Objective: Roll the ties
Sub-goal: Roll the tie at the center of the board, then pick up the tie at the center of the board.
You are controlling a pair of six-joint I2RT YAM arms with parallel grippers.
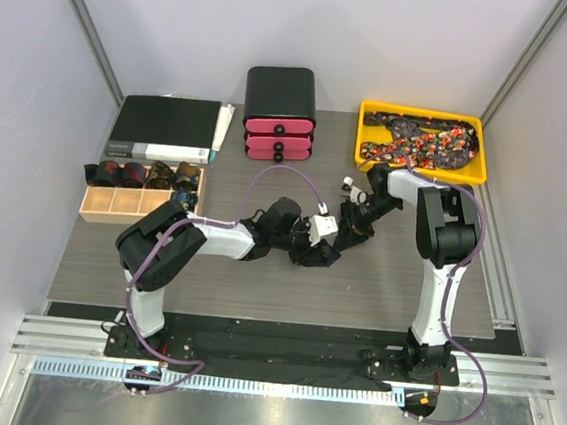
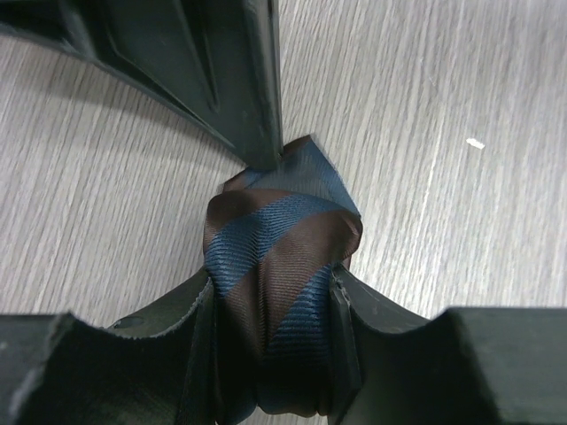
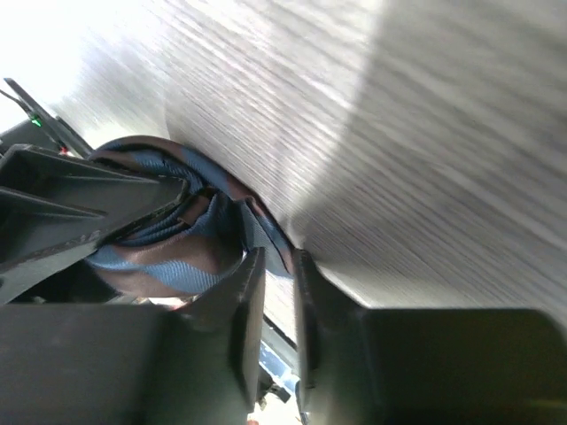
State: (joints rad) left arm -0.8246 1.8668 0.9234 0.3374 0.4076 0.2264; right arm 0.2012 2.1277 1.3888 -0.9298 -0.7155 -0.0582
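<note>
Left claw (image 2: 275,292): clamped across the rolled brown-and-blue tie (image 2: 276,235).
Right claw (image 3: 273,266): nearly closed, pinching that tie's loose edge.
Tie's place: mid bench (image 2: 443,133), between both claws.
Other ties (image 1: 421,140): rolled in wooden box, far left.

left claw (image 2: 270,329) clamped — right claw (image 3: 276,282) pinched narrow, facing it

Tabletop (image 1: 376,292) open in front; drawers (image 1: 280,112) and yellow tray (image 1: 419,111) stand behind.

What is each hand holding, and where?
Both hold the brown-and-blue striped tie: the left hand clamps the coil's sides; the right hand pinches a layer at its outer edge.
</note>
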